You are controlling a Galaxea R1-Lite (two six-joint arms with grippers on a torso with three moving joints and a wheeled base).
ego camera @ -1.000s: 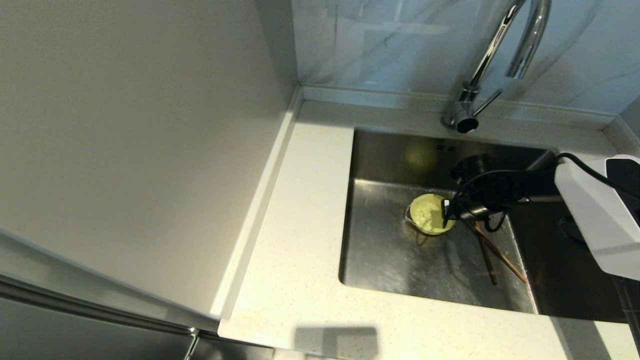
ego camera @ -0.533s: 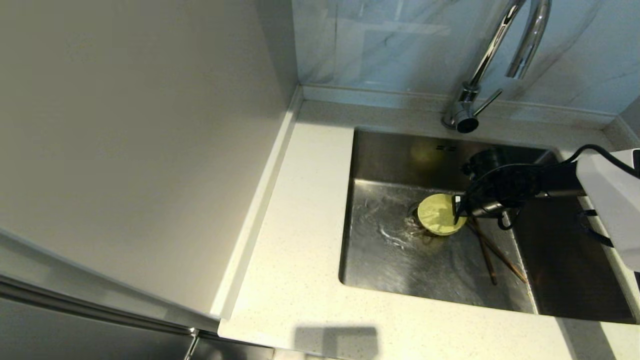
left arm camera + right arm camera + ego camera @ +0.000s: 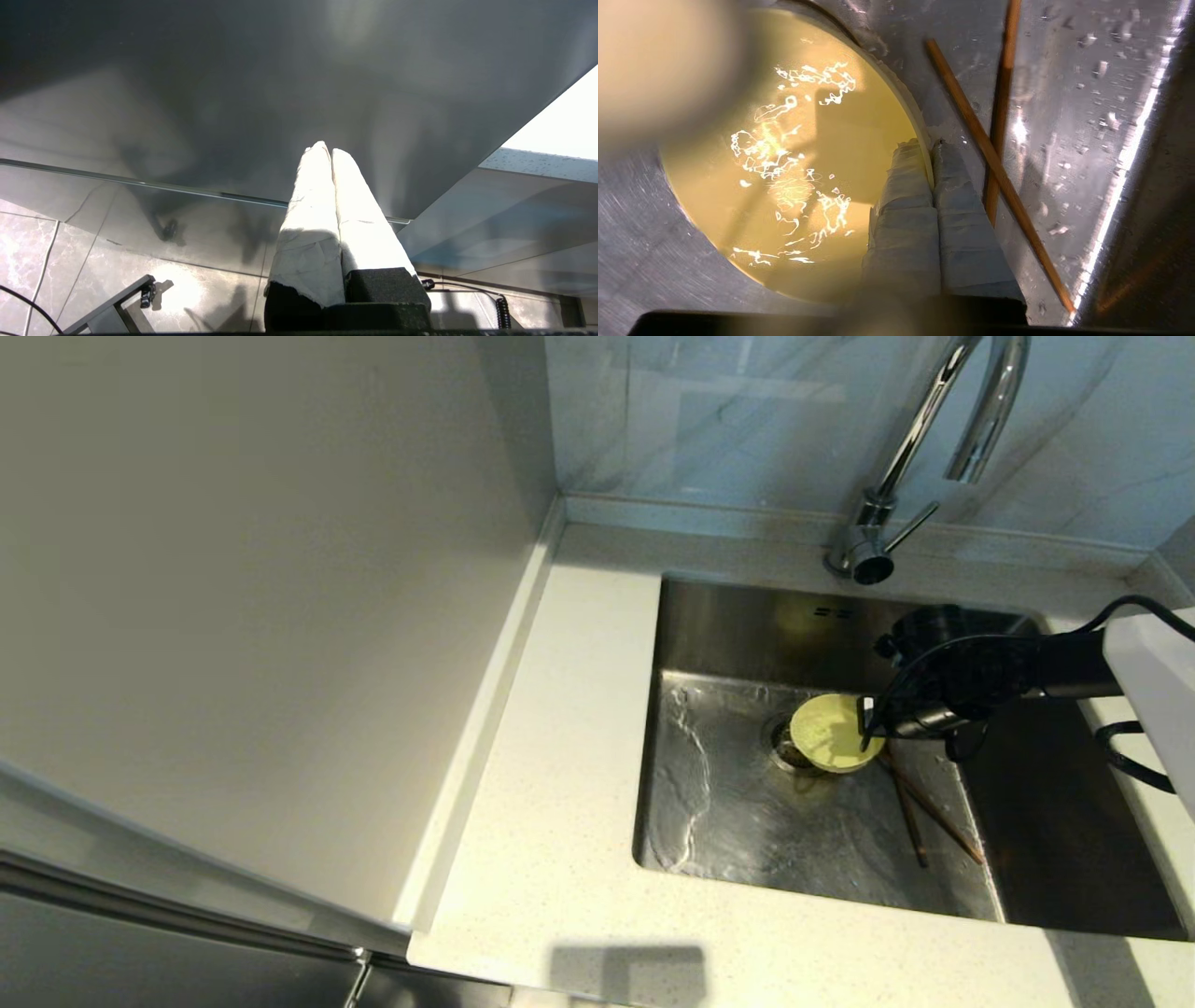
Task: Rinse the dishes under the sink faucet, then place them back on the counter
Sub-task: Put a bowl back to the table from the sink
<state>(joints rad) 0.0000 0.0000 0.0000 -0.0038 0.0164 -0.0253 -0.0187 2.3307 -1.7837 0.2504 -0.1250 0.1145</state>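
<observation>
My right gripper (image 3: 866, 728) (image 3: 928, 148) is shut on the rim of the yellow-green bowl (image 3: 829, 735) (image 3: 784, 154), holding it tilted low inside the sink (image 3: 738, 812), beside the drain strainer (image 3: 789, 751). Water glints inside the bowl. The brown chopsticks (image 3: 920, 812) (image 3: 994, 154) lie crossed on the sink floor, just right of the bowl. The chrome faucet (image 3: 934, 439) stands behind the sink with its side lever (image 3: 910, 525). The pink bowl is out of view. My left gripper (image 3: 326, 151) is shut, parked below the counter and absent from the head view.
The speckled counter (image 3: 569, 747) runs along the left and front of the sink. A plain wall panel (image 3: 252, 597) rises on the left. Water has spread over the sink floor (image 3: 691, 775).
My right gripper has carried the bowl a little to the right, and the arm has drawn back right. A sheet of water has spread leftward over the sink floor.
</observation>
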